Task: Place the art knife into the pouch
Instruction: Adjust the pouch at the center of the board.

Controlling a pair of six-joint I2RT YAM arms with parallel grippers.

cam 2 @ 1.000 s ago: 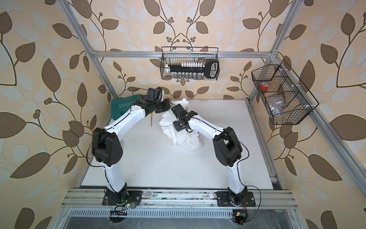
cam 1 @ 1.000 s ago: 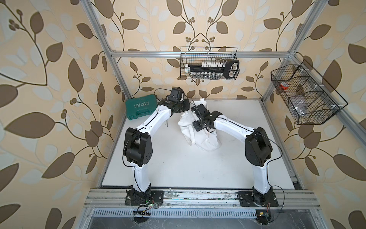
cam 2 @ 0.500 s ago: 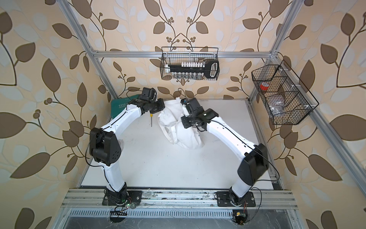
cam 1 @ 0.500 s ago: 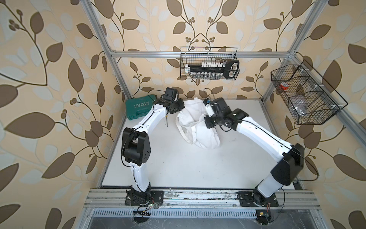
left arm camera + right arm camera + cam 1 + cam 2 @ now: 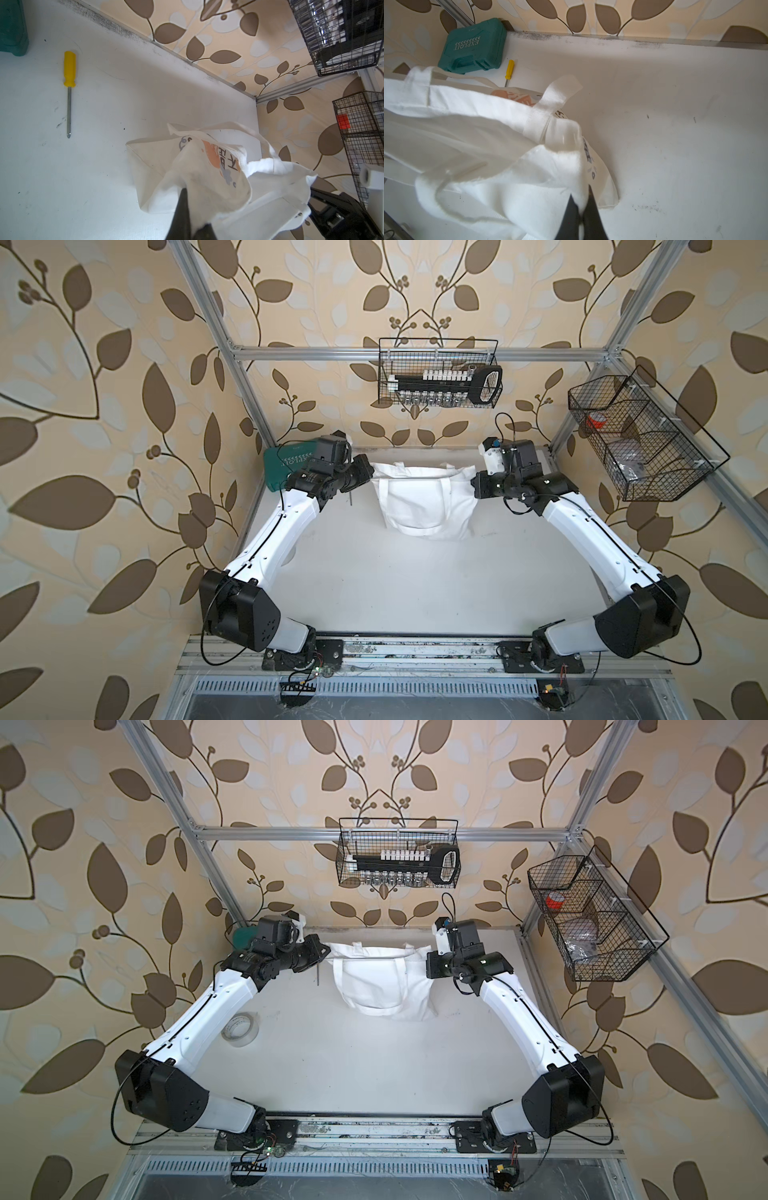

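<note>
**Top views: pouch held at both corners, knife not located**

In both top views the pouch point(image 5: 424, 497) hung over the far middle of the table point(image 5: 395, 585), plain white face toward the near side, with one loop handle draped over that face. Its top edge was stretched straight between the two arms.

1. Left gripper point(image 5: 368, 476): closed down onto the left top corner of the pouch. The left wrist view showed cloth pinched between the dark fingers point(image 5: 182, 207), with the printed face in view beside them.
2. Right gripper point(image 5: 580, 199): likewise clamped shut on the right top corner, cloth bunched around the fingertips.
3. Purpose of the hold (a judgement): gripping opposite corners pulled the mouth edge taut and lifted it off the table, probably to straighten the bag so its opening can be found.

The art knife could not be identified in any view. The only loose tool near the pouch was a yellow-handled screwdriver point(image 5: 69, 70), lying just left of it and near the green tool case point(image 5: 473, 47) in the far left corner. A roll of tape point(image 5: 241, 1029) sat apart by the left arm.

With both grippers committed to the cloth, neither was free to fetch the knife. One would probably have to let go first, and the limp cloth would likely sag shut.
</note>
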